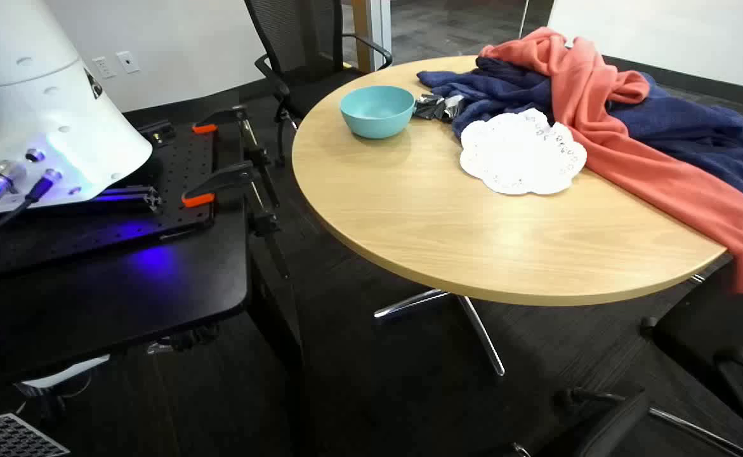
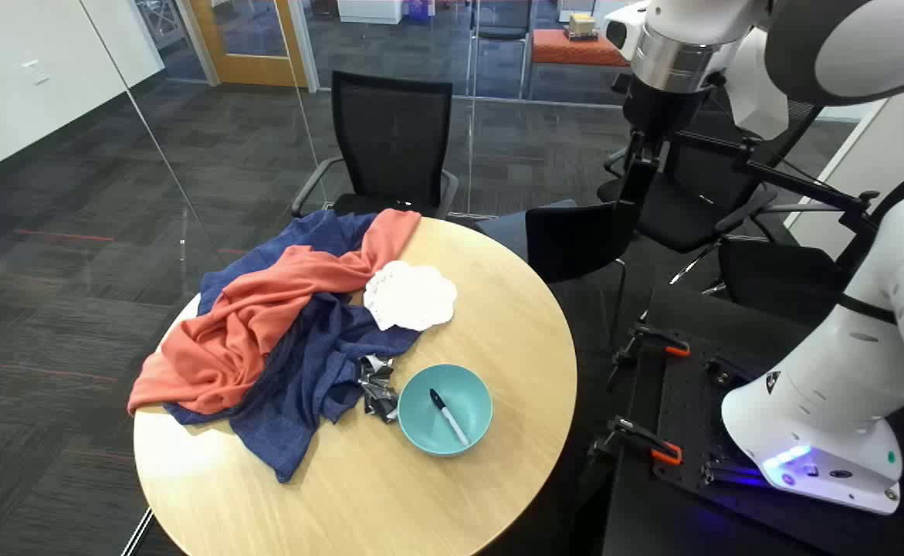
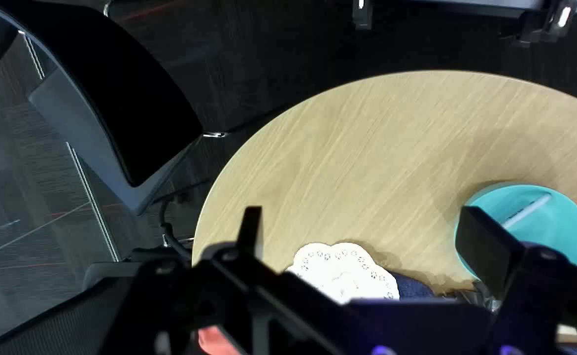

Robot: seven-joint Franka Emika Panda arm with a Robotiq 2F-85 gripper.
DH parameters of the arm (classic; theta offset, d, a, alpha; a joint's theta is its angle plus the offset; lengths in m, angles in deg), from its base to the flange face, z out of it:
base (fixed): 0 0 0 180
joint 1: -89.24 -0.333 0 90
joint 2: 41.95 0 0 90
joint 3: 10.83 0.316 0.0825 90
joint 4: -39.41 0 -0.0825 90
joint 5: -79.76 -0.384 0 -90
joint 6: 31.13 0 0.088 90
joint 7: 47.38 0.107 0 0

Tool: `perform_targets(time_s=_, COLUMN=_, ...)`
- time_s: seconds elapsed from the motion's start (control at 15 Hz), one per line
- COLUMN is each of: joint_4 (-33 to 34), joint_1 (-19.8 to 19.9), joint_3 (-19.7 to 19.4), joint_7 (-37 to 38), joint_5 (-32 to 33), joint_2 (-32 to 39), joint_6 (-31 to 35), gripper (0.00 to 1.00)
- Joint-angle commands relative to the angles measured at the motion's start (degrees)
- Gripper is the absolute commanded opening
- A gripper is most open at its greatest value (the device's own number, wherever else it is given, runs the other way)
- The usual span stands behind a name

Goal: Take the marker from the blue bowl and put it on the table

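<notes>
The blue bowl stands upright on the round light-wood table in both exterior views, bowl (image 1: 377, 120) (image 2: 418, 428) and table (image 1: 409, 216) (image 2: 525, 332). The marker (image 2: 449, 418), with a black cap end and a pale body, lies inside the bowl. In the wrist view the marker's pale end (image 3: 527, 210) shows in the bowl (image 3: 566, 234) at the right; one finger hides its other end. The bowl's wall hides the marker in an exterior view. My gripper (image 3: 360, 213) is open and empty, high above the table (image 3: 367, 143). It also shows in an exterior view (image 2: 637, 181), apart from the bowl.
A white scalloped doily (image 1: 523, 152) lies beside navy (image 1: 682, 120) and coral cloths (image 1: 590, 108). A crumpled black shiny wrapper (image 2: 377, 388) touches or nearly touches the bowl. Chairs (image 2: 391, 143) stand around the table. The arm's black bench (image 1: 124, 273) has clamps at its edge.
</notes>
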Motion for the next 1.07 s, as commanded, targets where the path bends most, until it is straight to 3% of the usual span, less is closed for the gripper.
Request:
perform_targets(time_s=0.0, joint_4=0.13, joint_1=-0.52, joint_3=-0.42, joint_7=0.28, joint_5=0.29, joint_2=0.03, joint_6=-0.23, gripper=1.0)
perform_targets(time_s=0.53, joint_4=0.3, joint_1=-0.78, joint_3=-0.54, joint_7=0.35, joint_5=-0.17, joint_2=0.58, joint_6=0.34, gripper=1.0)
perform_targets(time_s=1.0, joint_4=0.51, joint_1=-4.24, joint_3=0.52, joint_7=4.59, joint_5=-8.43, joint_2=7.52, joint_6=10.17, gripper=1.0)
